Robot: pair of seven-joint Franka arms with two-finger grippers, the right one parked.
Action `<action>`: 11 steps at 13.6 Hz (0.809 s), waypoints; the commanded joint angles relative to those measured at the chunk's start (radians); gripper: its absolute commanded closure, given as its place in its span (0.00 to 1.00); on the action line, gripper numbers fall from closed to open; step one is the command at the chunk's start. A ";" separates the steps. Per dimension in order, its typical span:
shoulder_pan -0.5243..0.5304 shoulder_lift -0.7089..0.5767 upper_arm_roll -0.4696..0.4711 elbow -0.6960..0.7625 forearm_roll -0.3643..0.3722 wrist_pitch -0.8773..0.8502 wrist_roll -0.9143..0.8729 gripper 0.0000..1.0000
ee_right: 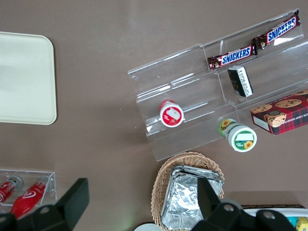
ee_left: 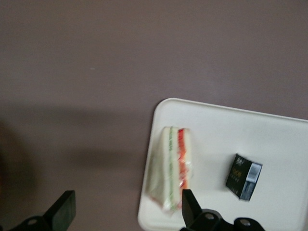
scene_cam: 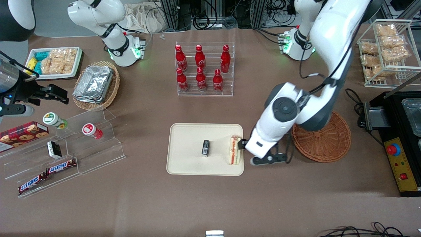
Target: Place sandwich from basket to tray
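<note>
The sandwich (scene_cam: 234, 150) (ee_left: 171, 168), a clear-wrapped wedge with red and green filling showing, lies on the cream tray (scene_cam: 187, 138) (ee_left: 216, 125) right at the tray's edge nearest the basket. The reddish-brown wicker basket (scene_cam: 324, 141) stands beside the tray toward the working arm's end of the table, with nothing visible in it. My left gripper (scene_cam: 245, 144) (ee_left: 126, 211) hangs open over that tray edge, above the sandwich and not touching it. One finger (ee_left: 190, 207) stands over the sandwich's corner, the other (ee_left: 62, 214) over bare table.
A small black box (scene_cam: 205, 147) (ee_left: 244, 176) lies mid-tray. A rack of red cola bottles (scene_cam: 204, 69) stands farther from the front camera. A clear tiered shelf with snacks (scene_cam: 65, 148) and a tan basket of foil trays (scene_cam: 95, 84) sit toward the parked arm's end.
</note>
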 commanded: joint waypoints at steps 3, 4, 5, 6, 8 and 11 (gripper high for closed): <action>0.125 -0.199 0.002 -0.041 -0.123 -0.300 0.267 0.01; 0.153 -0.240 0.003 -0.040 -0.123 -0.377 0.302 0.01; 0.197 -0.304 0.005 -0.043 -0.114 -0.456 0.328 0.01; 0.214 -0.344 0.011 -0.044 -0.108 -0.516 0.352 0.01; 0.195 -0.423 0.109 -0.044 -0.114 -0.587 0.400 0.01; 0.144 -0.516 0.221 -0.070 -0.159 -0.631 0.518 0.01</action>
